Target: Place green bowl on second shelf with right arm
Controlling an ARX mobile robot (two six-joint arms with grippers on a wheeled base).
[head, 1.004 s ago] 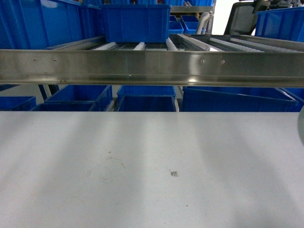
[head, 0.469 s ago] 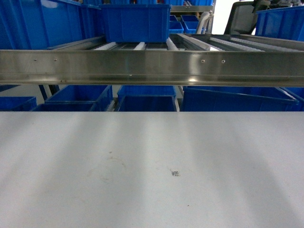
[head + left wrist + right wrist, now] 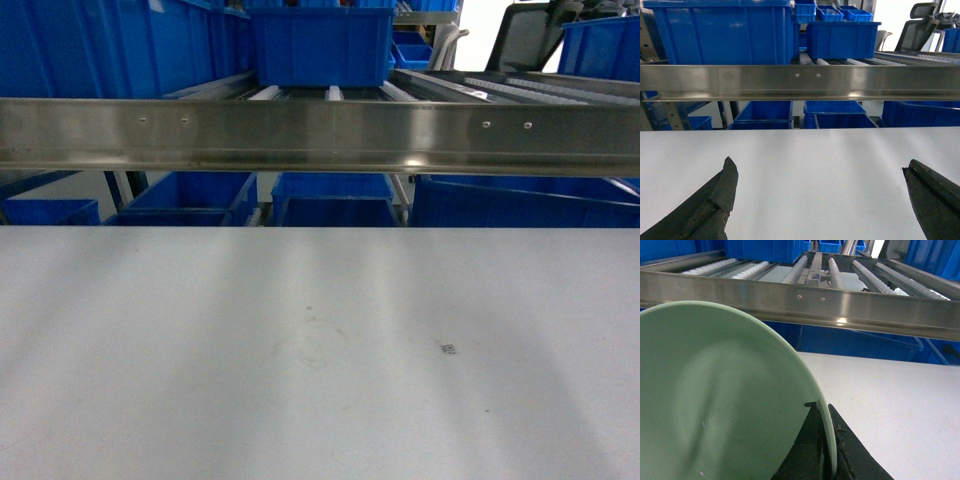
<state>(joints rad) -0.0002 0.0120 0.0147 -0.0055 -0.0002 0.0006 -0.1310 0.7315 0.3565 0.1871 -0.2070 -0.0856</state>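
Head view has shifted sideways along the second shelf (image 3: 805, 300), right gripper (image 3: 826, 450) clamped on green bowl (image 3: 725, 400) near it, left gripper (image 3: 820, 200) fingers apart, placement pending.

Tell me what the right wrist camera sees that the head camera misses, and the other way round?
Only the right wrist view shows the green bowl, its rim pinched in the right claw, close below the second shelf. Only the head view shows a tiny square marker on the tabletop. Both show the steel shelf rail, the white table and blue crates underneath.
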